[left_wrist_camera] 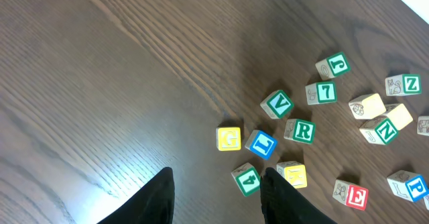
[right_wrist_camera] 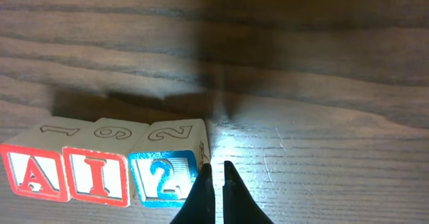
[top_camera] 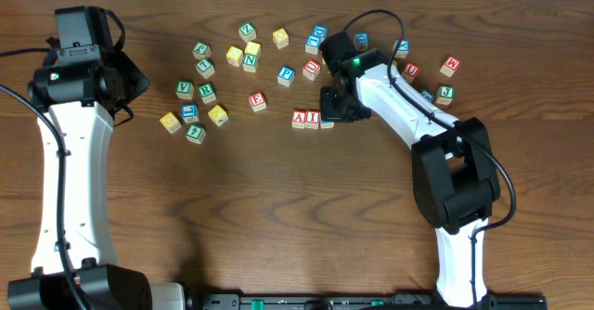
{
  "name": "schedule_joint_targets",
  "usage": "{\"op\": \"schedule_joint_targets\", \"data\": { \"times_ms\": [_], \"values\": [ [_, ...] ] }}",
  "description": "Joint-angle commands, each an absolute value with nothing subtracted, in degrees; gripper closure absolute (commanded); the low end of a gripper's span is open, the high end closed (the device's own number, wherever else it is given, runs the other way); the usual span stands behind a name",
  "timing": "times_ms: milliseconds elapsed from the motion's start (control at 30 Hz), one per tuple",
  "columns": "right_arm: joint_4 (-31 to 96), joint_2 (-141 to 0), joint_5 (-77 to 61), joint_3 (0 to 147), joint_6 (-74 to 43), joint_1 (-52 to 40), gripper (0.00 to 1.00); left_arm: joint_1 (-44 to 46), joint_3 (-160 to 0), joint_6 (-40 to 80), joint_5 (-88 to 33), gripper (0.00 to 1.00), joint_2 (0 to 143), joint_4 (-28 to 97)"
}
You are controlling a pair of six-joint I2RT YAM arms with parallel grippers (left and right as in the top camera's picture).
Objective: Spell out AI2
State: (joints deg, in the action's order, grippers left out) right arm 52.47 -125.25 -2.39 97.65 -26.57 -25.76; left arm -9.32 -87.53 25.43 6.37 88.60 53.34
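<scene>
In the overhead view the left arm [top_camera: 65,180] runs up the far-left side of the table [top_camera: 232,217]. The left gripper [left_wrist_camera: 218,200] sits at about 10 o'clock from the table's middle. Its wrist view shows the two fingers [left_wrist_camera: 157,197] part open, with the green 4 on the table showing between them and nothing gripped.

A loose bunch lies at 1 o'clock from those fingers. Yellow G [left_wrist_camera: 228,138] sits right beside blue L [left_wrist_camera: 261,143], with green 4 [left_wrist_camera: 247,180] just below them. V [left_wrist_camera: 277,104] and R [left_wrist_camera: 299,131] are on the far side. Further out toward 2 o'clock are 7 [left_wrist_camera: 322,92], J [left_wrist_camera: 333,64], Z [left_wrist_camera: 403,84] and N [left_wrist_camera: 380,130]. Red E [left_wrist_camera: 353,194] lies at 3 o'clock.

Close to the table's middle, at 12 o'clock from it, the word stands in one row. Red A [right_wrist_camera: 33,174], red I [right_wrist_camera: 99,177] and blue 2 [right_wrist_camera: 164,177] touch side by side and read upright in the right wrist view.

The right gripper [right_wrist_camera: 216,184] is at 3 o'clock of the 2. Its tips are pressed almost together, with only a thin slit between them and nothing pinched. The nearer tip is at the 2's lower right corner, and I cannot tell whether it touches. From overhead this gripper hides most of the 2.

The right arm [top_camera: 399,106] slants away toward 4 o'clock. A few more blocks [top_camera: 445,94] lie scattered at 2 o'clock from the gripper.
</scene>
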Motion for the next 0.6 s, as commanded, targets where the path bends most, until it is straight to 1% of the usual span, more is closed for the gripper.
{"op": "schedule_joint_targets", "data": {
  "times_ms": [0,567],
  "values": [
    [52.53,-125.82,-3.49,97.27,-26.94,-25.98,0.99,-9.41,-88.36,25.1,6.92,0.58,87.77,53.28],
    [52.49,-125.82,-4.23,97.27,-26.92,-26.13,0.99,-9.41,-88.36,25.1,6.92,0.59,87.77,53.28]
  ]
}}
